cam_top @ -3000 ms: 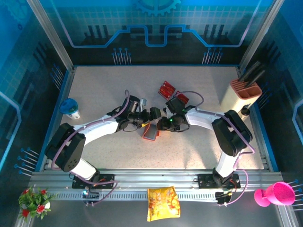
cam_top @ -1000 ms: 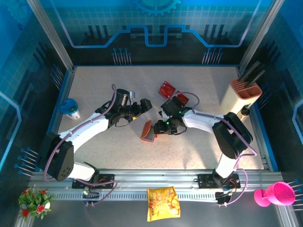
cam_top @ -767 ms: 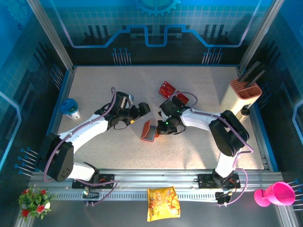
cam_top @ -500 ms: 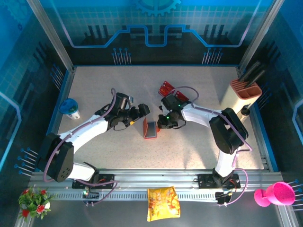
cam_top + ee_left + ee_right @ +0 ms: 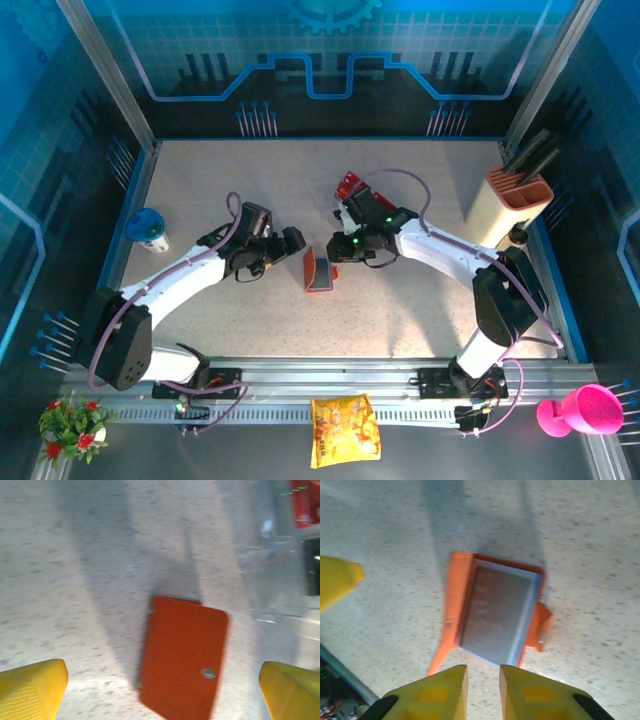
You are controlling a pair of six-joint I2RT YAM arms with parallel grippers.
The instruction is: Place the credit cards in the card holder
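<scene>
While the orange card holder is lying open on the bench between the arms, one flap tilting up, grey-blue pocket and snap tab showing, I am seeing the left jaws gaping wide near it and the right jaws hanging just beside it, nearly closed, empty.
</scene>
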